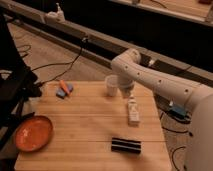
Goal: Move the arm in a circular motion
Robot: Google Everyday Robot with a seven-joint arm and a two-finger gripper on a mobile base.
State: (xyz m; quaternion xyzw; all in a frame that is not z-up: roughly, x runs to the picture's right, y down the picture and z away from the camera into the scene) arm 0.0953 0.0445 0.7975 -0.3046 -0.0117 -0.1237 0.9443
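Note:
The arm (160,85), glossy white with thick rounded segments, reaches in from the right over the back of the wooden table (85,120). Its bulbous joint (127,60) hangs above the table's far edge. Below that joint the gripper (125,92) points down, just right of a white cup (111,85) and above the end of a small white bottle (133,111) lying on the table. The gripper is shut and nothing shows in it.
A black bar-shaped object (125,145) lies near the front edge. An orange bowl (33,133) sits at the front left, and a blue and orange item (64,89) at the back left. Cables run over the floor behind, and dark furniture stands at the left.

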